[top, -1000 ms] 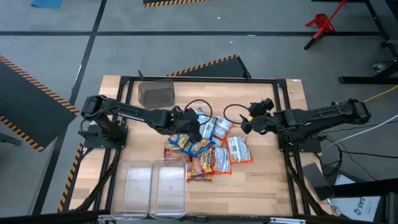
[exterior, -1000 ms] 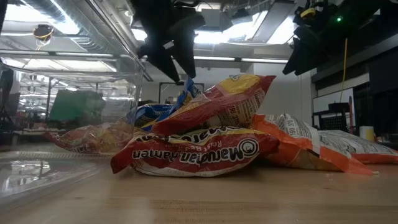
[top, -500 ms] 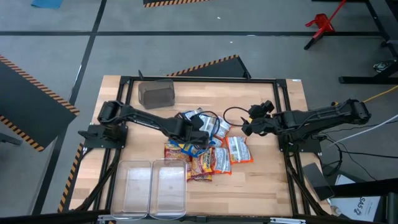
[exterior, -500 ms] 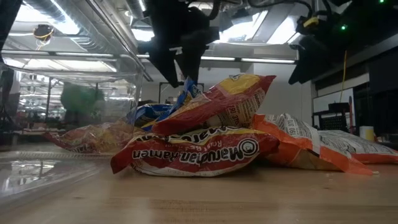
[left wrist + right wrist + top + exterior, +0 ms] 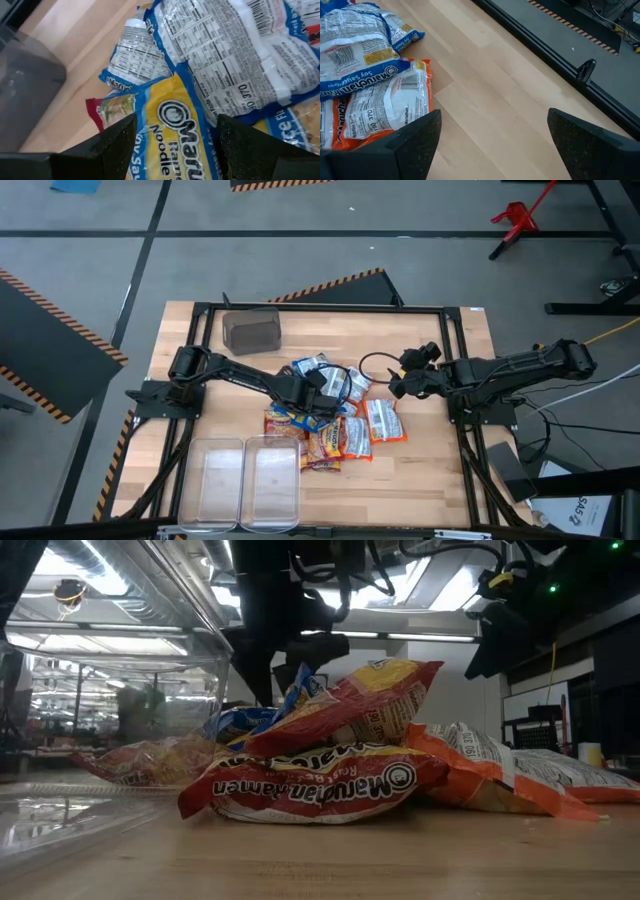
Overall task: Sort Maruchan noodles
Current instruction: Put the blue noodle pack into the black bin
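Blue-yellow packet (image 5: pixel 175 135) (orange-white packet (image 5: pixel 385 110)); tan table (image 5: pixel 485 100)

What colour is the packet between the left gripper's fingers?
Blue and yellow packet, clearest in the left wrist view.

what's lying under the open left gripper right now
The left gripper straddles a blue-and-yellow packet on the noodle pile. What lies beneath that packet is covered.

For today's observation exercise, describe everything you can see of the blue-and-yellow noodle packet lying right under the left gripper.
The blue-and-yellow noodle packet is a flat, crinkly plastic wrapper with a yellow face, a blue border and dark blue lettering. It lies face up on the pile, partly under a blue-edged packet turned print-side up. The left gripper hangs open just above it, one finger on either side, not yet gripping. A red-edged packet peeks out beside it.
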`<control>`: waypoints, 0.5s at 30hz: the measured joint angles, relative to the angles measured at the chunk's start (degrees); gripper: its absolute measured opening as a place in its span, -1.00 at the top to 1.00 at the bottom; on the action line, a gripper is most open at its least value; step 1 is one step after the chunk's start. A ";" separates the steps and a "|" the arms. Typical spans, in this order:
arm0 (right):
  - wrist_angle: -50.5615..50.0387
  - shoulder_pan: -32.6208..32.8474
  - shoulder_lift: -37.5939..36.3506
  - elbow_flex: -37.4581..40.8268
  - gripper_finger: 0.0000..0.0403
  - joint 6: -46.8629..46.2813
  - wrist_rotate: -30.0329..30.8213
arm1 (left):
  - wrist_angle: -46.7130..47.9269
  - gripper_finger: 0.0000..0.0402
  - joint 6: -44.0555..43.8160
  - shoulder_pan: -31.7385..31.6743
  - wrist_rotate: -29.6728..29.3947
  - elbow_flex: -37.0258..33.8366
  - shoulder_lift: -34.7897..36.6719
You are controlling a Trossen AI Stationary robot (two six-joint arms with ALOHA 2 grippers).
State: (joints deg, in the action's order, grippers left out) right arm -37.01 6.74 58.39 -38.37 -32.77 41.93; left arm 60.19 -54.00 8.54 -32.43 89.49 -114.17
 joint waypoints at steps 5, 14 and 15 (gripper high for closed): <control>0.06 0.00 0.00 0.00 -0.74 0.00 -0.10 | 0.32 -0.35 -1.89 0.34 3.42 0.00 0.33; 0.05 -0.01 0.00 0.00 -0.74 0.02 -0.55 | 1.16 -0.35 -4.06 2.13 4.68 -0.03 -2.06; 0.04 0.00 0.00 0.00 -0.74 0.02 -0.61 | 1.26 -0.35 -4.06 2.25 4.09 0.00 -2.51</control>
State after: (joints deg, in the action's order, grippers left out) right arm -36.97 6.74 58.39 -38.37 -32.75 41.32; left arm 61.44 -58.06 10.78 -28.34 89.49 -116.68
